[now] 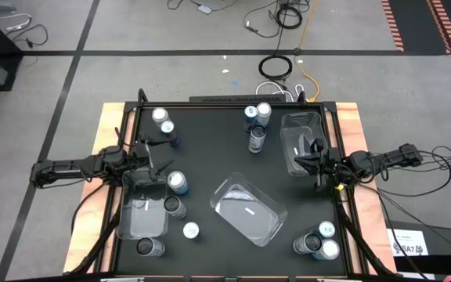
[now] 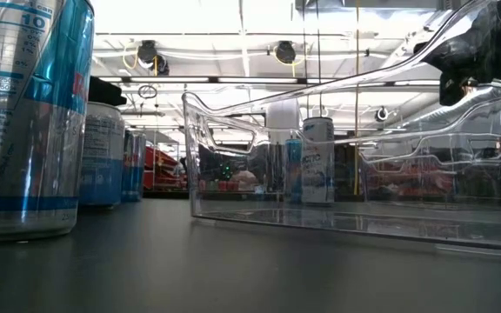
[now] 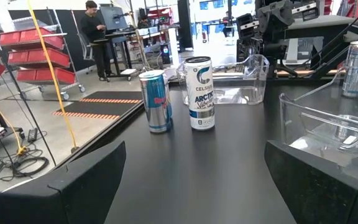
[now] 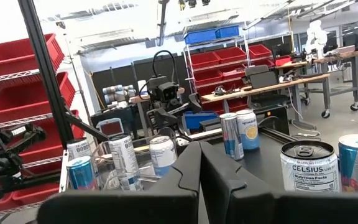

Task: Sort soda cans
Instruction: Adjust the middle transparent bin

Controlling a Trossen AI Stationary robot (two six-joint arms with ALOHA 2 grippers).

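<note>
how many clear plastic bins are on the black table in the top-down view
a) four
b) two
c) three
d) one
c) three: one bin at the left under the left gripper, one tilted bin in the middle, and one bin at the right beside the right gripper.

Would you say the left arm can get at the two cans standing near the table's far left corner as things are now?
Probably yes. The left claw is open and is near the two cans, though it points past them. The two stand close together, so gripping just one may be tight.
</note>
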